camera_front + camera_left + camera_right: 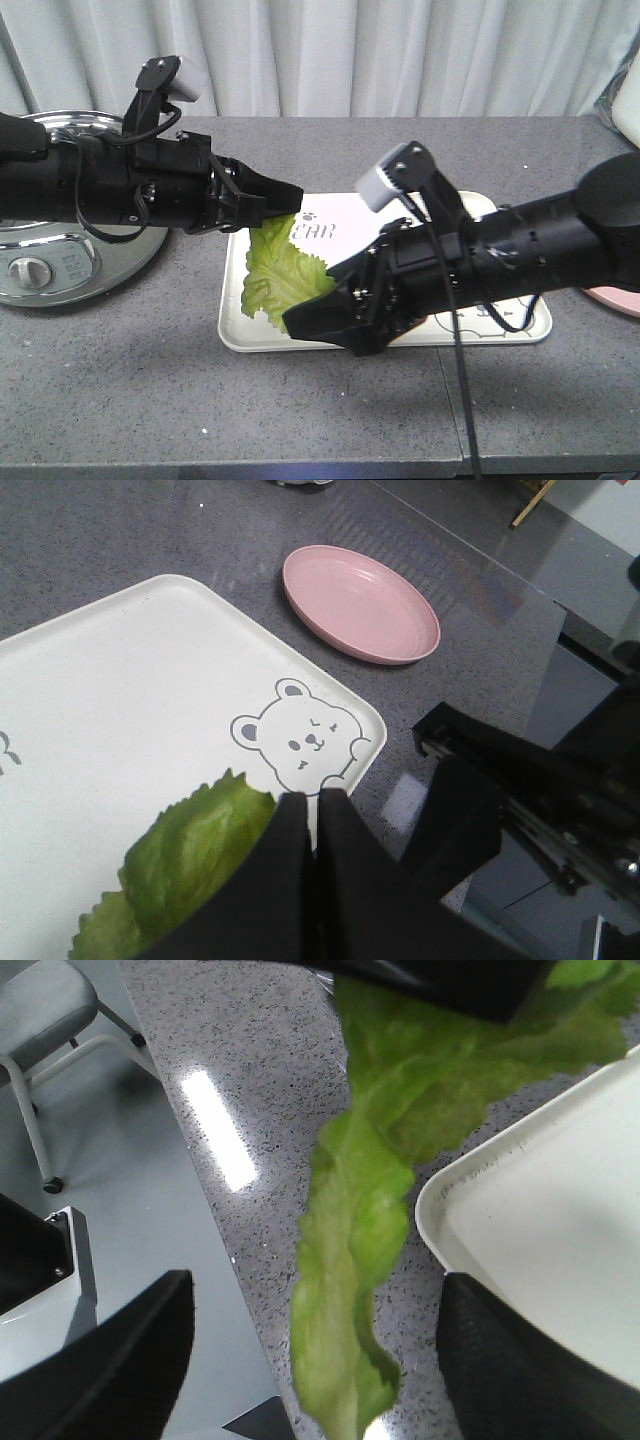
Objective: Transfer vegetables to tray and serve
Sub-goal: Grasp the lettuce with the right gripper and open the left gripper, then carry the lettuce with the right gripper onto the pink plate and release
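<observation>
Two black robot arms meet over a cream-white rectangular plastic tray [520, 331]. The left gripper [291, 197] pinches a frilly green lettuce leaf [280, 270] that dangles at the tray's left edge. The right gripper [300, 321] gapes wide, and the leaf's tip hangs between its jaws.

1. The grey lettering [318, 229] "EAR" is printed on the cream-white tray [350, 212], near its far edge. It begins right at the edge of the lettuce leaf [280, 268].
2. A small grey paw print [310, 213] sits just above those letters.
3. A grey winking bear drawing [300, 738] fills one rounded tray corner in the left wrist view.
4. No other text or number is readable.
</observation>
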Robot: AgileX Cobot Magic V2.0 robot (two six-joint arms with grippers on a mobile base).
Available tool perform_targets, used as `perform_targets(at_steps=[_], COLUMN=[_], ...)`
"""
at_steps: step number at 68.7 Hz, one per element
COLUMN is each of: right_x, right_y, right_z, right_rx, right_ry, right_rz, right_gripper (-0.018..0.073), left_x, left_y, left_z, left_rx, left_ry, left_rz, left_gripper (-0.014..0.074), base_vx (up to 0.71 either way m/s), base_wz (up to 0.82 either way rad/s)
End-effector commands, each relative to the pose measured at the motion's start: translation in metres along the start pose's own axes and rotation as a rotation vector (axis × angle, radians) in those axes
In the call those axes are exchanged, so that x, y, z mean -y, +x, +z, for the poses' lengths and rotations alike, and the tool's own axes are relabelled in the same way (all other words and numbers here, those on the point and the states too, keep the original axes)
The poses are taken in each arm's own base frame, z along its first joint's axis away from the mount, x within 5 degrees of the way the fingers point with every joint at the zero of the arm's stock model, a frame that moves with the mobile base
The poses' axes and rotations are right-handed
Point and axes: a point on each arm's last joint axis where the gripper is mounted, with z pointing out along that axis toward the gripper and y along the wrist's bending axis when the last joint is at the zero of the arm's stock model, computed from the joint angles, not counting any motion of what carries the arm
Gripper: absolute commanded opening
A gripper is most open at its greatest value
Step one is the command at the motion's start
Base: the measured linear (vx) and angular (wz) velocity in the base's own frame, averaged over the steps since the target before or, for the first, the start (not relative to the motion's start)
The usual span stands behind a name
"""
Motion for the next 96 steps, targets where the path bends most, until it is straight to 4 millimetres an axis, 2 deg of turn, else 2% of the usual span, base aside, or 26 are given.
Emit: perform_targets(at_steps=[1,11,28,36,39,47,60,66,77,96], right_x=[-0.005,-0.004,-0.005,-0.005,-0.005,-0.005,-0.001,0.002,0.026,0.086], right_y=[-0.018,-0.02,-0.02,-0.02,-0.02,-0.02,-0.019,-0.017,-0.008,0.013], right_z=[-0.002,0.0,0.0,0.0,0.0,0.0,-0.002,-0.007,-0.04,-0.137], right_rx=[0.087,0.114,0.118,0.119,0.119,0.119,0.107,0.067,-0.002,-0.043], right_ry=[0.012,0.005,-0.009,-0.008,-0.007,-0.007,0.035,0.115,0.321,0.695], right_rz=[-0.023,-0.038,-0.062,-0.08,-0.085,-0.086,-0.097,-0.103,0.019,0.332], right_gripper=[0.0485,0.0415,0.013,0.0015,-0.0015,-0.001,-0.001,-0.001,-0.0009,-0.0008], left_x=[0.013,0.013,0.013,0.011,0.011,0.011,0.01,0.01,0.01,0.01], left_y=[-0.015,-0.015,-0.016,-0.016,-0.017,-0.017,-0.017,-0.017,-0.017,-0.017], left_z=[-0.01,-0.01,-0.01,-0.011,-0.011,-0.011,-0.011,-0.011,-0.011,-0.011], left_rx=[0.086,0.086,0.087,0.096,0.097,0.101,0.105,0.104,0.104,0.104], left_ry=[0.026,0.026,0.024,0.008,0.006,-0.002,-0.011,-0.012,-0.012,-0.012], left_rz=[-0.005,-0.005,-0.005,-0.006,-0.006,-0.006,-0.006,-0.004,-0.003,-0.003], left_gripper=[-0.0006,-0.0006,0.0,0.0029,0.0061,0.0179,0.0457,0.0519,0.0524,0.0524], base_vx=[0.0,0.0,0.0,0.0,0.0,0.0,0.0,0.0,0.0,0.0], base_wz=[0.0,0.0,0.0,0.0,0.0,0.0,0.0,0.0,0.0,0.0])
